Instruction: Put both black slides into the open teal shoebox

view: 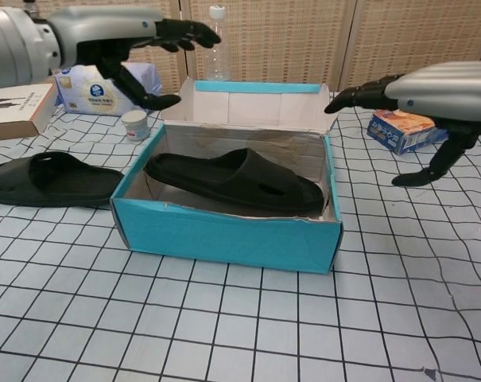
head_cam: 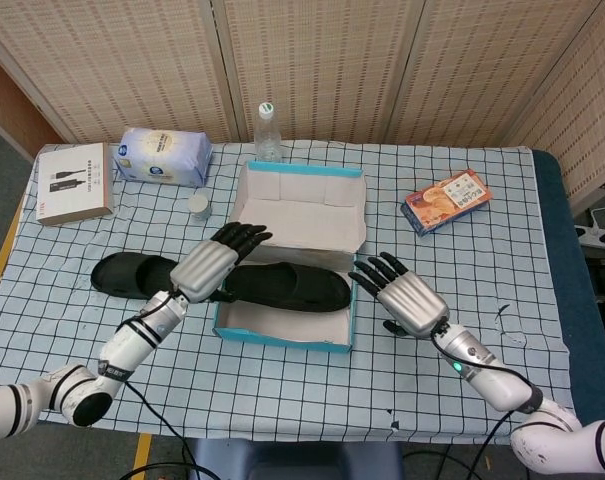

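One black slide (head_cam: 287, 287) already lies inside the open teal shoebox (head_cam: 282, 336) at the centre of the frame, resting slantwise across the floor of the box. The second black slide (head_cam: 132, 273) sits on the checked desk (head_cam: 282, 400) at centre left, just beside the box's left wall, sole down and strap up. It looks like moulded foam or soft rubber: light, somewhat flexible, with a matte surface that should not slip much, and nothing about it is fragile. The broad strap arching over the front is probably the best place to take hold, with fingers hooked under the arch; pinching the thick sole edge at the heel would likely also serve. Gripping one end alone may let the body droop, so a hold near the middle seems safer. The left hand (head_cam: 212, 266) hovers above the gap between this slide and the box, fingers (view: 194, 30) spread and holding nothing. The right hand (head_cam: 404, 297) hangs beyond the box's right wall, at centre right, likewise empty with fingers spread.
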`<state>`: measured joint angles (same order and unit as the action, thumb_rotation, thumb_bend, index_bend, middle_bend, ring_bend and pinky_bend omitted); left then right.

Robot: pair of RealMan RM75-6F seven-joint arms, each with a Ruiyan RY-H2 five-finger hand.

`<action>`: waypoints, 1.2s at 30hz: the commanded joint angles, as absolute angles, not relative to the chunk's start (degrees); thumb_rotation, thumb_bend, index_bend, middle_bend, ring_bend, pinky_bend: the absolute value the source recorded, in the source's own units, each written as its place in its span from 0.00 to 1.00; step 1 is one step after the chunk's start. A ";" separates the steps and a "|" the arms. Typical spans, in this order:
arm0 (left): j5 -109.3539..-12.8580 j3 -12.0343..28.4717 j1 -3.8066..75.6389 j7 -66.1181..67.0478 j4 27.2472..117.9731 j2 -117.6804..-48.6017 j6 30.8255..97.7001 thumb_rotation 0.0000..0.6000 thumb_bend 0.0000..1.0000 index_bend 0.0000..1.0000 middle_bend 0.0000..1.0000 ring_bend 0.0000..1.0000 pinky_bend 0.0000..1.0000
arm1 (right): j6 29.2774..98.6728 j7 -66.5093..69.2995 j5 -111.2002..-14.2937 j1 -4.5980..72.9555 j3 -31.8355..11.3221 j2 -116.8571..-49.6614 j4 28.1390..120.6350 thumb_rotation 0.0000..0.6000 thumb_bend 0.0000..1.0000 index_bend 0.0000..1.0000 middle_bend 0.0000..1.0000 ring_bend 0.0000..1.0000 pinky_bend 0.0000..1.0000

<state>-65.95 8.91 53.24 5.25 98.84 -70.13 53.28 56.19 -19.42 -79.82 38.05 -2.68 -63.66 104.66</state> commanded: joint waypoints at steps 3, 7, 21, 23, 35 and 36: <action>-62.10 3.59 48.58 10.15 91.24 -69.85 53.17 1.00 0.38 0.00 0.00 0.00 0.06 | 76.51 -6.62 -97.19 24.29 4.37 -54.15 109.45 1.00 0.20 0.00 0.00 0.00 0.00; -59.91 0.92 45.85 12.24 85.94 -71.26 52.83 1.00 0.38 0.00 0.00 0.00 0.05 | 84.74 -3.07 -103.66 17.83 8.39 -54.05 106.12 1.00 0.20 0.00 0.00 0.00 0.00; -54.25 0.59 41.02 7.18 78.03 -72.36 44.28 1.00 0.32 0.00 0.00 0.00 0.05 | 88.60 -2.51 -109.68 12.72 9.37 -56.33 103.63 1.00 0.20 0.00 0.00 0.00 0.00; -55.06 0.99 40.71 6.30 76.33 -73.26 44.33 1.00 0.32 0.00 0.00 0.00 0.05 | 87.97 -2.71 -109.60 12.59 9.33 -56.57 103.75 1.00 0.20 0.00 0.00 0.00 0.00; -61.30 3.30 39.47 -1.07 64.01 -81.31 44.51 1.00 0.32 0.00 0.00 0.00 0.05 | 87.67 -7.10 -104.51 9.15 7.44 -60.25 100.65 1.00 0.20 0.00 0.00 0.00 0.00; -61.61 3.38 39.51 -1.73 63.06 -81.85 43.69 1.00 0.32 0.00 0.00 0.00 0.05 | 87.52 -6.98 -103.87 8.94 7.22 -60.57 100.38 1.00 0.20 0.00 0.00 0.00 0.00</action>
<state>-60.44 2.91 39.57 -0.03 65.39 -80.07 44.90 87.66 -6.22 -105.45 9.81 7.92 -59.53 101.31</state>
